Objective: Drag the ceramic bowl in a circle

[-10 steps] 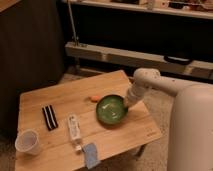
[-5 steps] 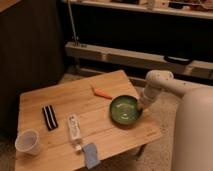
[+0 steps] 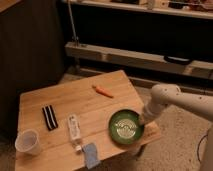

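The ceramic bowl is a round, shallow, dark-green dish with pale markings in its centre. It sits near the front right corner of the wooden table, close to the edge. My gripper is at the end of the white arm that reaches in from the right. It is down at the bowl's right rim and touches it.
On the table are an orange carrot at the back, a black striped block, a white bottle-like item, a blue sponge and a translucent white cup at the front left. A low shelf unit stands behind.
The bowl has slid right and toward the table's front right corner, away from the carrot. My gripper has moved with it at its right rim.
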Robot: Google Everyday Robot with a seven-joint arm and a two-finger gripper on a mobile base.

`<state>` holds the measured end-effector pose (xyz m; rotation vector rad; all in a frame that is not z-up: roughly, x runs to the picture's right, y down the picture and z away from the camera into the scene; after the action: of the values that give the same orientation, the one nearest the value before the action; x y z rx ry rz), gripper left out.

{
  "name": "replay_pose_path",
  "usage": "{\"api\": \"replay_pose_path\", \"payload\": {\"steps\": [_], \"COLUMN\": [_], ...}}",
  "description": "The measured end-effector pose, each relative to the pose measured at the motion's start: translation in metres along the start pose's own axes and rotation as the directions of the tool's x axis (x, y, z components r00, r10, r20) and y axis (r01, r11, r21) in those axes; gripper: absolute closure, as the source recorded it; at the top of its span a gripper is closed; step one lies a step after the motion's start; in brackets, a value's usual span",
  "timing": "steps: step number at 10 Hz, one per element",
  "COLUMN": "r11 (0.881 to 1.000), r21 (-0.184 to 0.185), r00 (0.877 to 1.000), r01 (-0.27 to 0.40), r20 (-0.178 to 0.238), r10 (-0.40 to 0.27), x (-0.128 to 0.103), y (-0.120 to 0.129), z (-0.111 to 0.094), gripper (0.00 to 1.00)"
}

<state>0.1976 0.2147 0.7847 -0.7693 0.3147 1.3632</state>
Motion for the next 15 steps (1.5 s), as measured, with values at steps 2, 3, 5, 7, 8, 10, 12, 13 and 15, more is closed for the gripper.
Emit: {"api": "replay_pose_path", "payload": {"steps": [2,3,5,7,8,10,12,13,15], "r11": [0.997,0.994,0.987,0.978,0.974,0.971,0.974,0.978,0.985], "r21": [-0.018,-0.023,-0.029,-0.027,-0.02,0.003,0.046,0.06,0.108], "r00": [0.997,0.994,0.987,0.978,0.974,0.971,0.975,0.979,0.99], "r01": [0.078,0.107,0.161,0.209,0.225,0.24,0.222,0.201,0.134], "r20": [-0.006,-0.008,-0.007,0.005,0.015,0.023,0.021,0.022,0.028], "r10": [-0.078,-0.107,-0.161,-0.208,-0.225,-0.24,-0.223,-0.202,-0.138], "x": [0.017,0.014,-0.007,-0.041,-0.068,-0.104,-0.14,-0.154,-0.174], "y": [0.043,0.062,0.098,0.129,0.142,0.149,0.133,0.122,0.086], "z": [0.006,0.01,0.017,0.017,0.017,0.017,0.02,0.021,0.021], "gripper": [1.0,1.0,1.0,1.0,1.0,1.0,1.0,1.0,1.0]}}
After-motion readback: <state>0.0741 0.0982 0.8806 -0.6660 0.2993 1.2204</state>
